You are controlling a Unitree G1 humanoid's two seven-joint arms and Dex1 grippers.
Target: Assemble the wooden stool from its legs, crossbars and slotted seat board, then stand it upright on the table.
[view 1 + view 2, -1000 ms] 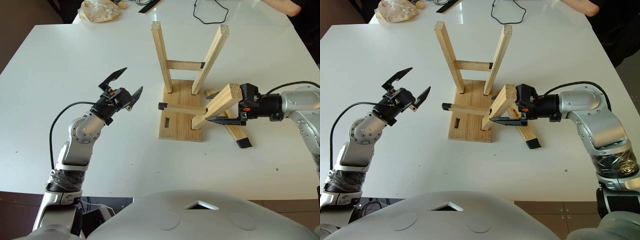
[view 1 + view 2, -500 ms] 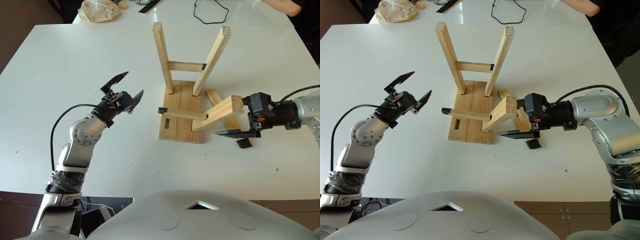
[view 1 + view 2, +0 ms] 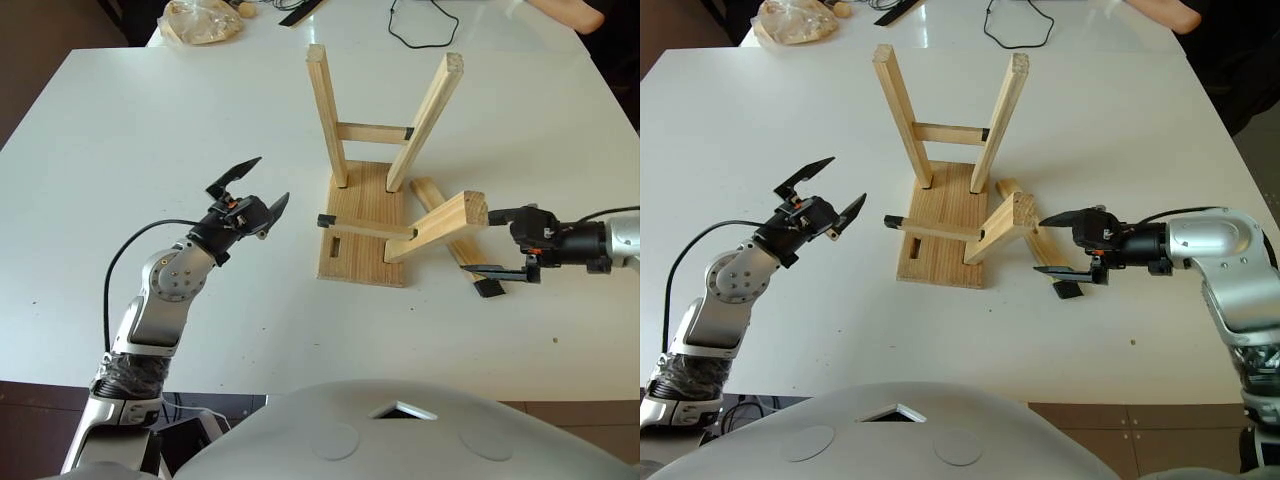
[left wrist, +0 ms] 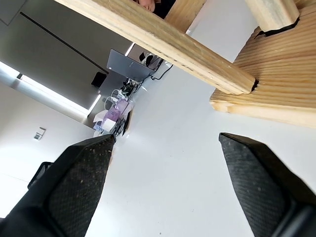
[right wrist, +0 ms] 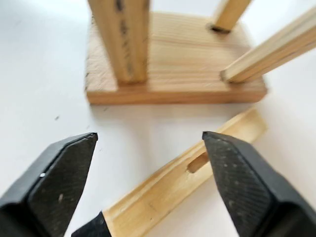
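The right claw (image 3: 480, 240) is released, at 3 o'clock of the seat board (image 3: 352, 262). The left claw (image 3: 265, 182), at 9 o'clock, is released too.

Standing over the table (image 3: 150, 120), I can find no lettering, number, label or sign that can be read. The seat board (image 3: 362, 235) and the upright legs (image 3: 325, 110) show only bare wood grain, apart from a row of dark marks down one leg, too blurred to read. The tiny orange marks (image 3: 231, 200) on the left gripper (image 3: 271, 178) and the right gripper (image 3: 478, 240) are too small to tell whether they carry print.
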